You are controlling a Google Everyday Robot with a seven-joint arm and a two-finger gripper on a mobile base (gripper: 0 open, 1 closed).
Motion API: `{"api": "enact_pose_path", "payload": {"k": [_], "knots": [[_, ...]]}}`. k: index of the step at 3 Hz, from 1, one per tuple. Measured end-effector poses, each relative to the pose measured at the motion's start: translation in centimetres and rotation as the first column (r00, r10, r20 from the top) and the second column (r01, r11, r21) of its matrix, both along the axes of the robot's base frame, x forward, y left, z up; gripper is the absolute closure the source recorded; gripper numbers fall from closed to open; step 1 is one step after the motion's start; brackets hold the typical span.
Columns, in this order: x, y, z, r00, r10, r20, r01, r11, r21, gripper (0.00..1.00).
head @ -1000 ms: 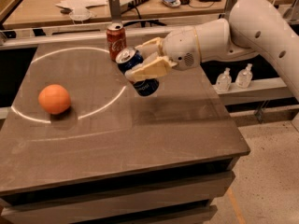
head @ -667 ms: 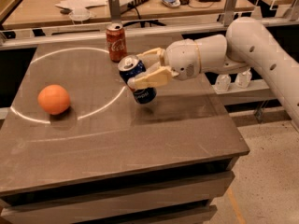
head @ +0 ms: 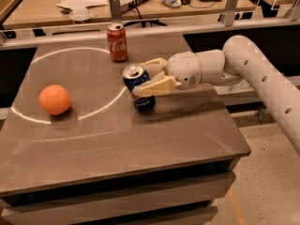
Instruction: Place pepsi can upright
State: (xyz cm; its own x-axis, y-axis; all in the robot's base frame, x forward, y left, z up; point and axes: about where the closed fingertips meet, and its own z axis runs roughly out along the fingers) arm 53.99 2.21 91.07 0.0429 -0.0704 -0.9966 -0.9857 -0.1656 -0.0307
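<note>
The pepsi can [head: 138, 86] is dark blue with a silver top. It stands near upright, tilted slightly left, with its base on or just above the table [head: 117, 139] near the middle. My gripper [head: 152, 76] comes in from the right and is opening around the can, one cream finger [head: 157, 86] across its front and the other finger [head: 152, 64] behind it. The white arm reaches in from the right edge.
A red Coca-Cola can [head: 117, 42] stands upright behind the pepsi can. An orange [head: 54, 99] lies at the left of the table. A white circle line is marked on the tabletop. A cluttered desk stands behind the table.
The gripper has carried the pepsi can down and turned it from a tilted pose to near upright at the table's surface.
</note>
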Motion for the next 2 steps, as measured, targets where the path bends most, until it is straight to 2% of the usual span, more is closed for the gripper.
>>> {"api": "enact_pose_path", "payload": {"k": [1,2], "knots": [[-0.50,-0.43,-1.07,0.9988,0.037,-0.033,-0.035,0.998,0.055,0.51],[-0.79,-0.92,-1.38,0.9979,0.048,-0.042,-0.045,0.996,0.075,0.20]]}}
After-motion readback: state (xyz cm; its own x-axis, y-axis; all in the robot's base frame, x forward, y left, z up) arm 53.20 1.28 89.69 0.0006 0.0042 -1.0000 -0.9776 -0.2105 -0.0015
